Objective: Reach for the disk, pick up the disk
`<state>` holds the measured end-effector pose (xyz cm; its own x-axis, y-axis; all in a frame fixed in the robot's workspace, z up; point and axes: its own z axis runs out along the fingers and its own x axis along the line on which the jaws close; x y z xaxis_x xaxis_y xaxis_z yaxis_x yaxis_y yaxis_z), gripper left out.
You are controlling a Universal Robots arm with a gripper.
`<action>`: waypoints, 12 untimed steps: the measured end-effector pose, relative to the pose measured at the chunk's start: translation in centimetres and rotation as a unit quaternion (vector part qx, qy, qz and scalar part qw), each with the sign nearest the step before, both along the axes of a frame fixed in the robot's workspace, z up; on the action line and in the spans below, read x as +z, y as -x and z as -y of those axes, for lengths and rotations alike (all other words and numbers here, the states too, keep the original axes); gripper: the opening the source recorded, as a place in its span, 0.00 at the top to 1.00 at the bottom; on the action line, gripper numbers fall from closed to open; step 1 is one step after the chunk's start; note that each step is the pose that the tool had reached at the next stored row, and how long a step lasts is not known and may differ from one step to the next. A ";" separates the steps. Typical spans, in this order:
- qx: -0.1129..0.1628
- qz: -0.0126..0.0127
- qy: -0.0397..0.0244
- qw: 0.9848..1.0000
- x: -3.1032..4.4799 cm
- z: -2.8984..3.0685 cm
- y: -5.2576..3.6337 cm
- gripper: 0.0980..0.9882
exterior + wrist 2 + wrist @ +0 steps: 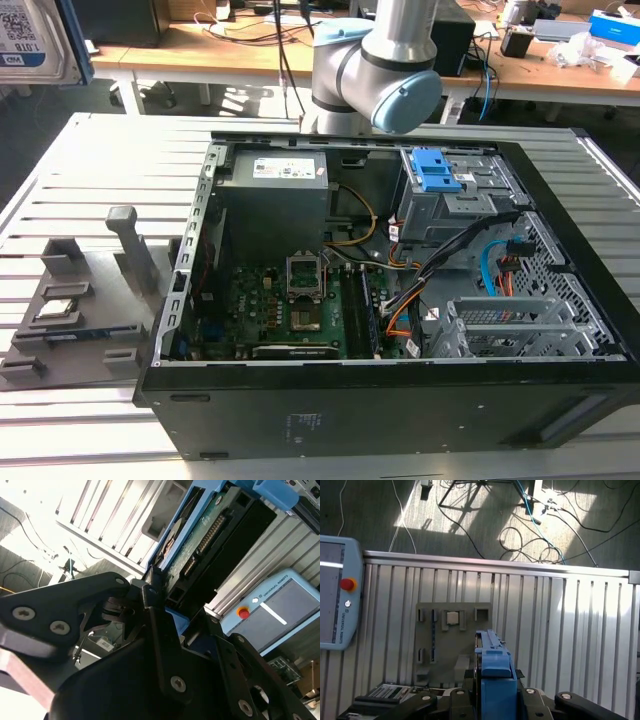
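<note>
Black gripper (pixel 496 677) body is right up against the lens in both wrist views. Its fingers (pixel 152 597) are clamped on the disk (pixel 492 652), squeezing the blue frame from both sides. Second wrist view shows the disk's underside, a green circuit board with a row of connector pins, poking out past the fingertips. So the disk is up in the air in the gripper, over the slatted metal table (pixel 570 630), with a grey fixture tray (pixel 437 640) below it that has a small silver chip (pixel 452 617) sitting in one of its pockets. Off to one side of the tray a teach pendant (pixel 332 610) with a red button (pixel 347 584) lies on the table. In the exterior view the disk sits in the top corner on the exterior view's left, label facing the camera. That's well apart from the open computer case (pixel 400 420) and its blue-tabbed drive bay (pixel 450 190), with the arm (pixel 385 60) rising behind the case.
</note>
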<state>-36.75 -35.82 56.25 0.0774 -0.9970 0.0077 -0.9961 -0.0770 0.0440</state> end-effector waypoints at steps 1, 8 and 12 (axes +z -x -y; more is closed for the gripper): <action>0.000 0.000 0.000 1.000 -0.10 0.00 -0.02 0.70; 0.000 0.000 0.000 1.000 -1.12 0.01 -0.26 0.70; 0.000 0.000 0.000 1.000 -2.06 0.00 -1.24 0.70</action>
